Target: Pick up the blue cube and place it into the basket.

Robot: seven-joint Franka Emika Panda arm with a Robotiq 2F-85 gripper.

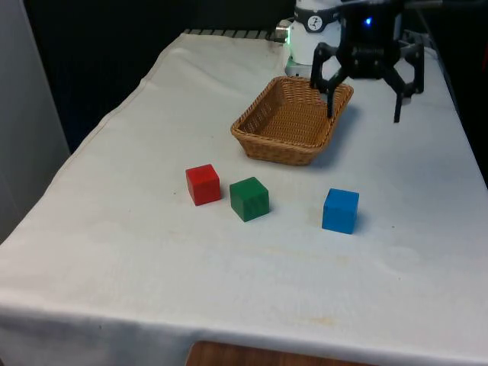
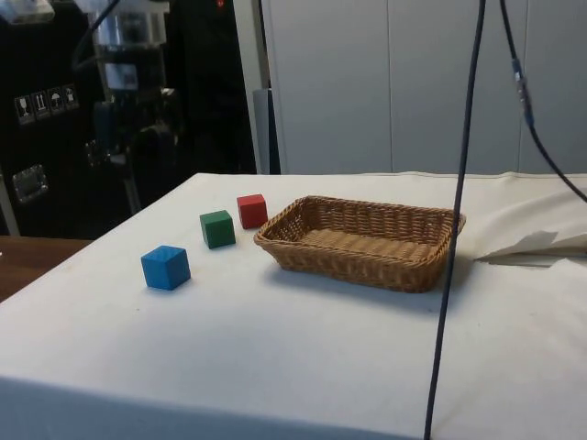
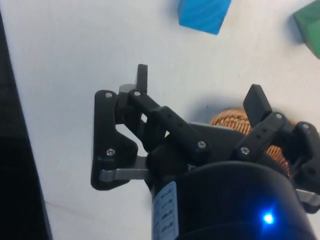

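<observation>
Front view shows the gripper [image 1: 364, 95] spread wide and empty, hanging high beside the basket [image 1: 263, 141]. From there the blue cube [image 1: 340, 210] sits on the cloth well apart, toward the table's near edge, with the green cube [image 1: 249, 198] beside the red one.

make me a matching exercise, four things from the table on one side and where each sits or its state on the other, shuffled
Things:
1. blue cube
2. green cube
3. red cube
4. gripper

Places or states:
A. between the other two cubes
B. open, in the air beside the basket
C. alone on the cloth towards the front view's right
D. leftmost cube in the front view

Pairs: 1-C, 2-A, 3-D, 4-B
</observation>
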